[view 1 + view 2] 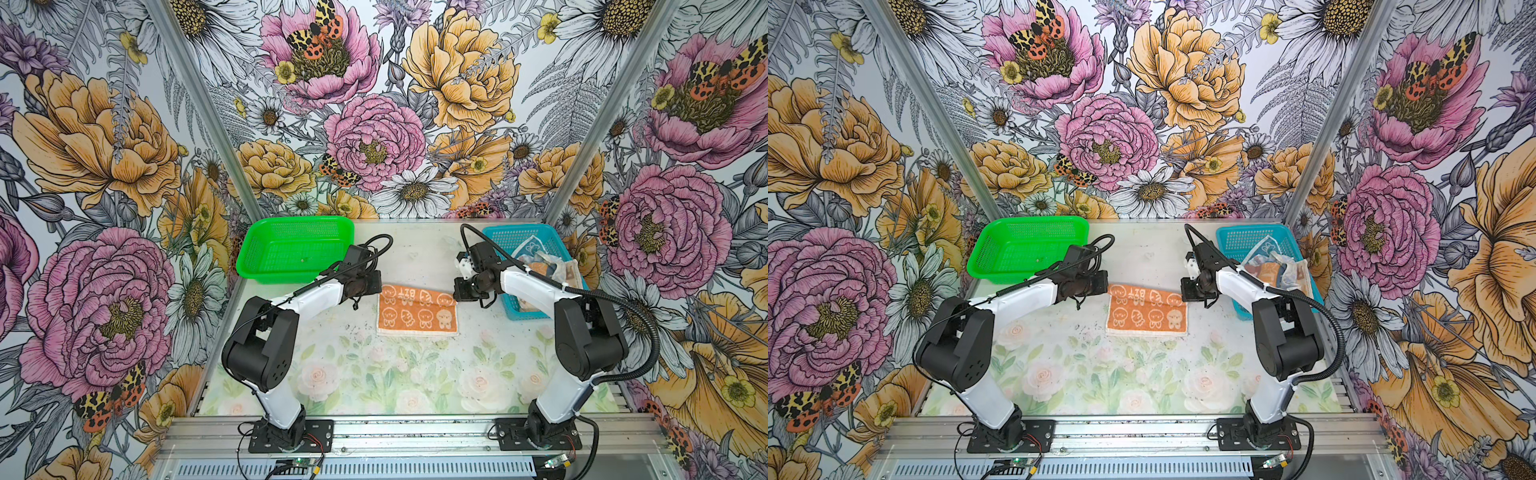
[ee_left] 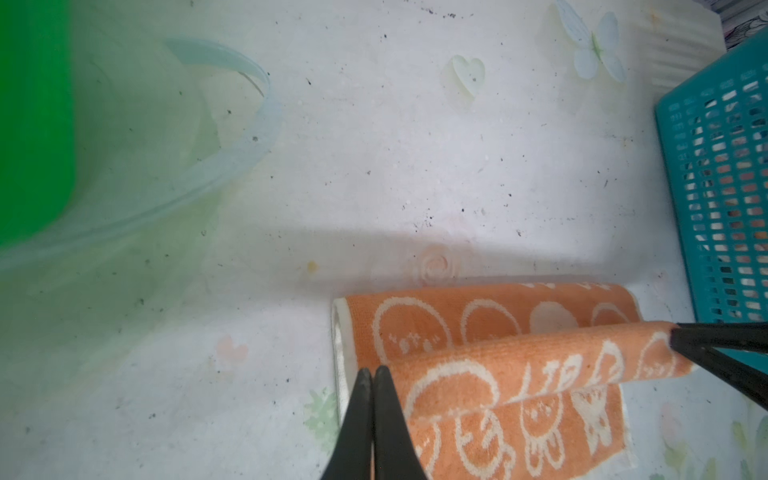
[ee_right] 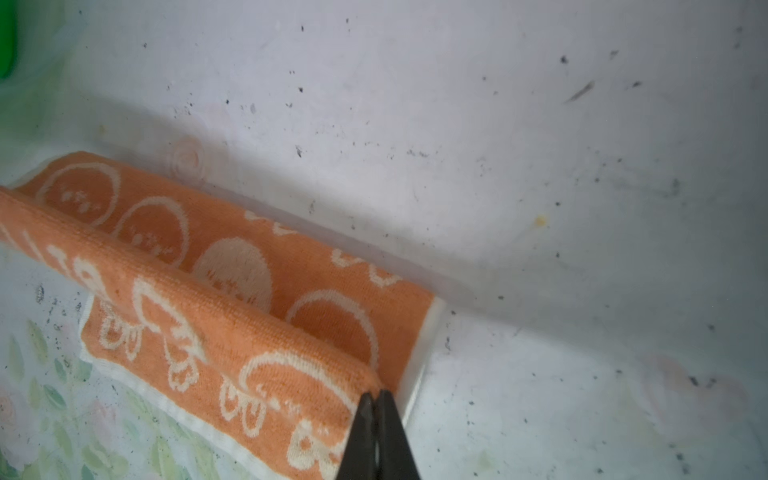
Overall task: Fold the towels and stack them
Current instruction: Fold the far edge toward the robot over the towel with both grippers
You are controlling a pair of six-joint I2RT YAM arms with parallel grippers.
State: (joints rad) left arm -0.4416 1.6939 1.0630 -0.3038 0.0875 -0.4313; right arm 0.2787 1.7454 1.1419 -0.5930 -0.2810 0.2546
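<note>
Orange towel (image 1: pixel 417 316) sits mid-bench, in the far half of the bench (image 1: pixel 415 374), between the green basket (image 1: pixel 257 257) and the blue basket (image 1: pixel 498 241) and touching neither. It is terry cloth, orange with cream outline cartoons of round faces and eared rabbit-like figures, and has a cream border along the edges. The near part lies flat. The far part is doubled back toward the near side, so there is a rounded fold at the far side and a raised strip above the flat part, sagging a bit in the middle. The left wrist view (image 2: pixel 478 324) and right wrist view (image 3: pixel 249 266) show the loop clearly. The left arm (image 1: pixel 316 293) comes in from the left, and the left jaws are pinched fully together on the left corner of the raised edge. The right arm (image 1: pixel 528 286) comes in from the right, and the right jaws are likewise closed tight on the other corner, so the strip is stretched between the two. There are cream woven letters on the raised strip, in a top view (image 1: pixel 409 296). They look like "BIT" but sit upside down or reversed, so this is not certain, and no other writing is legible. More towels (image 1: pixel 548 266) are crumpled in a heap inside the blue basket, with blue-white and orange-cream patches showing. How many there are cannot be told.
</note>
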